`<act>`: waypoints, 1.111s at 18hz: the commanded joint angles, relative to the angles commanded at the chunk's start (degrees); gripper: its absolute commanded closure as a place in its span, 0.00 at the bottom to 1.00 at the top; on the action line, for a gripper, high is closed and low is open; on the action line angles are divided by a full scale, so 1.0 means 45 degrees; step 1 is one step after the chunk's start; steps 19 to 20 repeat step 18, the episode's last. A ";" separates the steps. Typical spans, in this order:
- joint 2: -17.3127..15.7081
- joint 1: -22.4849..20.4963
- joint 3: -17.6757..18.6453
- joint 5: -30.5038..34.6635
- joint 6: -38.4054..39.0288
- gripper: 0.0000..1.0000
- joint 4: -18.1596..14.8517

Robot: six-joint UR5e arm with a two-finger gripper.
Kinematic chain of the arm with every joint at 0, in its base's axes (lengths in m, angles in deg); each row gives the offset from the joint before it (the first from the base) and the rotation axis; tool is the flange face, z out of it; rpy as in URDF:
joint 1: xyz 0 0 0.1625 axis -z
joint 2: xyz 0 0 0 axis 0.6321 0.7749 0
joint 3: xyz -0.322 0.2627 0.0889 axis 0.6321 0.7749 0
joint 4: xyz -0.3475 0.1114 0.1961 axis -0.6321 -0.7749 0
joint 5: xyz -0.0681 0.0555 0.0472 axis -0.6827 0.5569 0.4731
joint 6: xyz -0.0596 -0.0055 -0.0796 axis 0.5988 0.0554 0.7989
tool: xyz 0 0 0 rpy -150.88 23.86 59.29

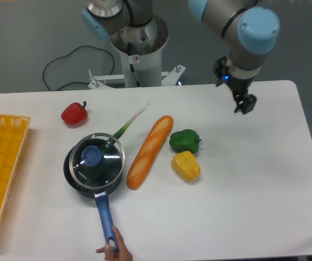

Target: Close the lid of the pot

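Sitting on the pot (pixel 93 174) at lower left of the frame, the pot lid (pixel 97 158) already covers it, though one edge may ride a little high; the closing step looks done or nearly so; the gripper (pixel 245 104) hangs at upper right over the counter (pixel 254 179), well apart from the pot, holding nothing, and its jaws are open; a hand (pixel 116 251) touches the blue handle's end; next, only a seating check seems needed

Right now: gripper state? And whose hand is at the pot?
Gripper: empty, off the table; open.
Human hand: gripping the pot handle's end.
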 joint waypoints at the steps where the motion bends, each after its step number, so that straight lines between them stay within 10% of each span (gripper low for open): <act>1: -0.0117 -0.0156 0.0058 -0.0019 -0.0176 0.00 0.0000; 20: -0.0744 -0.0861 0.0039 0.0332 -0.1936 0.00 -0.0137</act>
